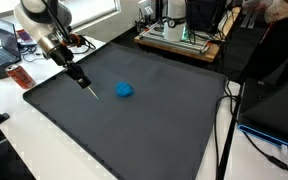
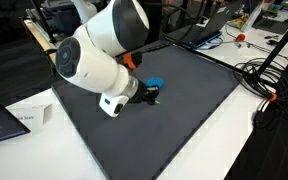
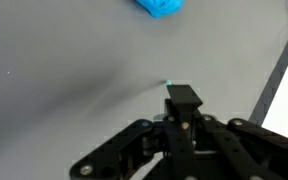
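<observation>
My gripper (image 1: 81, 79) hangs over the left part of a dark grey mat (image 1: 134, 135). It is shut on a thin pale pen-like stick (image 1: 89, 90). In the wrist view the stick (image 3: 183, 98) stands between the closed fingers (image 3: 184, 115), and its teal tip is at or just above the mat. A small crumpled blue object (image 1: 125, 89) lies on the mat a short way beyond the tip. It also shows in the wrist view (image 3: 160, 7) and in an exterior view (image 2: 156, 84), where the arm hides part of the gripper (image 2: 149, 96).
The mat lies on a white table (image 1: 24, 150). A red object (image 1: 18, 76) and a laptop (image 1: 4, 50) sit by the mat's left edge. Equipment on a wooden board (image 1: 179, 40) stands behind it. Cables (image 2: 269, 85) run along one side.
</observation>
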Controlling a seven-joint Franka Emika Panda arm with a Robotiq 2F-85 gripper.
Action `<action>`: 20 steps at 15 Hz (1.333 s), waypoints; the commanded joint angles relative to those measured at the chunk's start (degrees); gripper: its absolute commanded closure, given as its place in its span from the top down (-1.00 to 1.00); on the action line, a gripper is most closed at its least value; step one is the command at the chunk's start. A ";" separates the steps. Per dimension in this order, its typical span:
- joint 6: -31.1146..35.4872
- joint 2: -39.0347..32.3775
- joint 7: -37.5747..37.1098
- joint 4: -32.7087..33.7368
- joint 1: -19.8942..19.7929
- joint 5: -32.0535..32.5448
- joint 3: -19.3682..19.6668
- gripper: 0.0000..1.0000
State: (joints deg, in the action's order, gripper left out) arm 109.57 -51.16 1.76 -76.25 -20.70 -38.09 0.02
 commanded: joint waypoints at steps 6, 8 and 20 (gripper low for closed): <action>12.75 14.90 2.77 -20.14 4.98 1.70 1.36 -0.94; 15.61 18.51 2.10 -24.58 6.87 2.62 1.80 -0.94; 28.88 31.75 -17.14 -39.06 19.32 23.18 4.82 -0.94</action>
State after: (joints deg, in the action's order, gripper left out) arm 136.46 -22.85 -9.41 -111.85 -4.45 -20.55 3.30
